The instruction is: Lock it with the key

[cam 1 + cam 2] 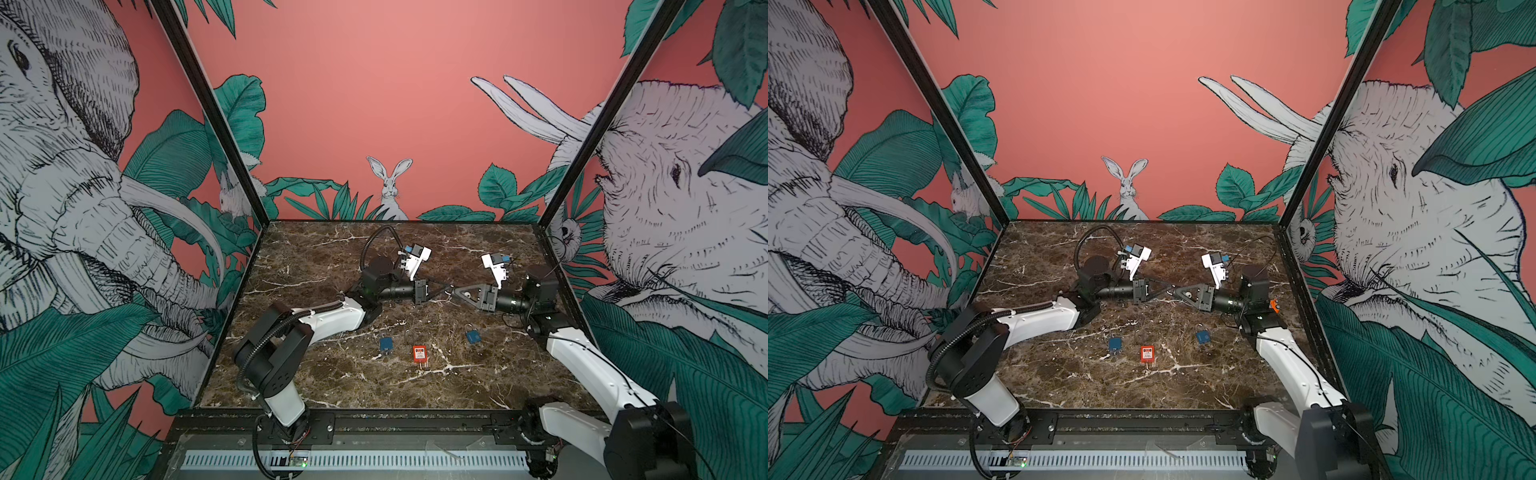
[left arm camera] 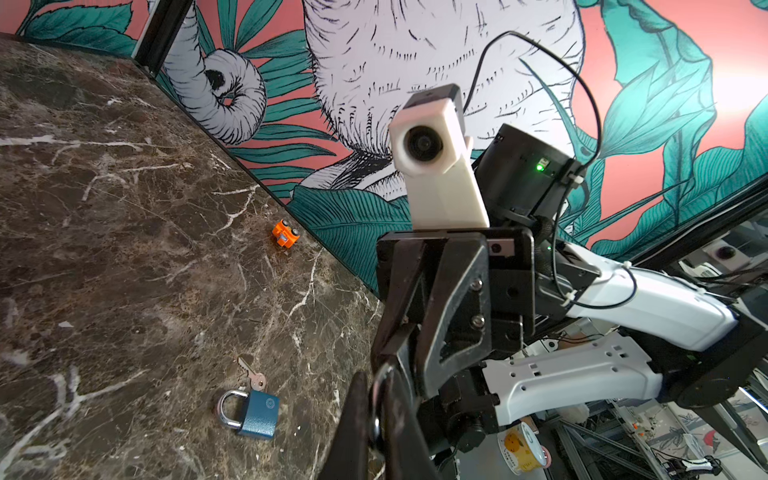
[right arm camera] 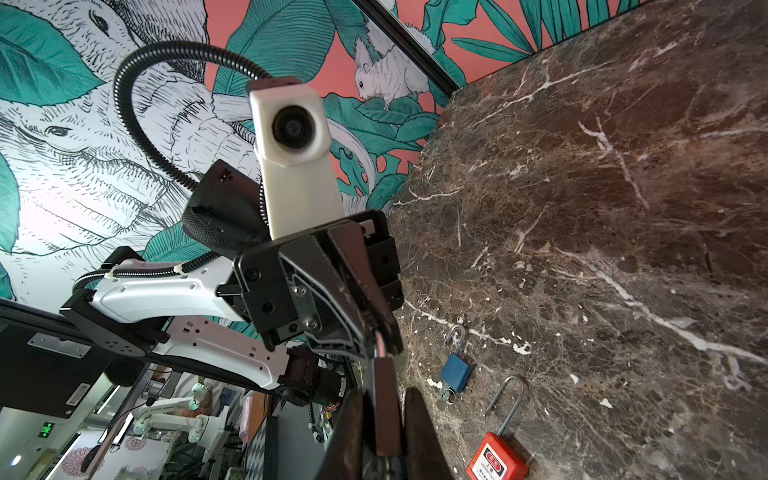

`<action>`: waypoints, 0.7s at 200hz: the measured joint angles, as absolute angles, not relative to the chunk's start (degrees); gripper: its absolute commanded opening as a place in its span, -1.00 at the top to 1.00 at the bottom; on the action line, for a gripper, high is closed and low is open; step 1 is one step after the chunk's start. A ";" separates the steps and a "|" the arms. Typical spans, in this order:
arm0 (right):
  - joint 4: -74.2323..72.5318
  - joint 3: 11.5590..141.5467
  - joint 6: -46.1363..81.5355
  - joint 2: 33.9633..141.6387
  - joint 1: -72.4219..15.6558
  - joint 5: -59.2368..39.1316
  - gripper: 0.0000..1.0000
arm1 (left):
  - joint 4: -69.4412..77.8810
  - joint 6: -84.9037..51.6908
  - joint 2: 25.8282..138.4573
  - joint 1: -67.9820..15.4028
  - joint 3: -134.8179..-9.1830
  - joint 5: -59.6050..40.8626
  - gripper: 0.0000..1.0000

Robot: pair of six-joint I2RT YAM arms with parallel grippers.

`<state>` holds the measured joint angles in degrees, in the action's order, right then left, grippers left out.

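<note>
Apparently midway: your left gripper (image 1: pixel 440 288) and right gripper (image 1: pixel 459 292), both narrow, pinch a small lock (image 3: pixel 384 399) between them; locking looks unfinished.

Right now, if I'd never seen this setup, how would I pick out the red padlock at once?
Look at the marble table and scan its near half in a top view. Three padlocks lie in a row there; the red padlock is the middle one, between the left blue padlock and the right blue padlock. It alone is red with a white label.
</note>
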<state>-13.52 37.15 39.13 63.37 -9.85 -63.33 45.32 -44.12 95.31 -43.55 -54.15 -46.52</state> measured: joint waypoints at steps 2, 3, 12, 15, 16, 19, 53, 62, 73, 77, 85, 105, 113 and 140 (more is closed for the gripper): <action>-13.67 37.15 39.11 63.42 -9.87 -63.44 1.00 | 45.41 -44.14 95.31 -43.55 -54.15 -46.54 0.73; -13.74 37.15 39.11 63.44 -9.87 -63.46 1.00 | 45.45 -44.18 95.31 -43.55 -54.15 -46.59 0.73; -14.72 37.21 39.22 63.75 -10.11 -63.90 1.00 | 45.80 -44.51 95.37 -43.62 -54.13 -47.05 0.72; -14.87 37.21 39.22 63.83 -10.09 -64.05 1.00 | 45.84 -44.58 95.35 -43.62 -54.13 -47.16 0.72; -14.98 37.21 39.22 63.88 -10.09 -64.10 1.00 | 45.93 -44.60 95.35 -43.62 -54.13 -47.20 0.73; -15.29 37.21 39.22 63.99 -10.09 -64.12 1.00 | 46.06 -44.66 95.37 -43.62 -54.13 -47.16 0.73; -16.56 37.21 39.24 64.62 -9.96 -64.40 1.00 | 46.70 -45.52 95.79 -43.57 -54.13 -46.76 0.84; -16.73 37.21 39.38 64.75 -9.87 -64.58 1.00 | 46.76 -46.00 95.79 -43.55 -54.13 -46.83 0.93; -17.17 37.21 39.40 64.86 -9.74 -64.97 1.00 | 47.13 -46.13 95.79 -43.55 -54.13 -46.87 1.00; -17.21 37.21 39.40 64.86 -9.72 -64.97 1.00 | 47.13 -46.13 95.79 -43.55 -54.13 -46.87 1.00; -17.34 37.21 39.42 64.86 -9.67 -65.06 1.00 | 47.29 -46.15 95.79 -43.55 -54.13 -46.85 1.00; -17.76 37.21 39.48 64.86 -9.50 -65.04 0.92 | 47.70 -46.33 95.79 -43.51 -54.02 -46.35 1.00; -17.96 37.21 39.62 64.86 -9.43 -65.01 0.76 | 48.64 -46.59 95.79 -43.44 -53.47 -45.93 1.00; -18.09 37.04 40.84 64.82 -9.28 -62.28 0.30 | 56.71 -49.91 95.79 -43.07 -49.39 -46.02 1.00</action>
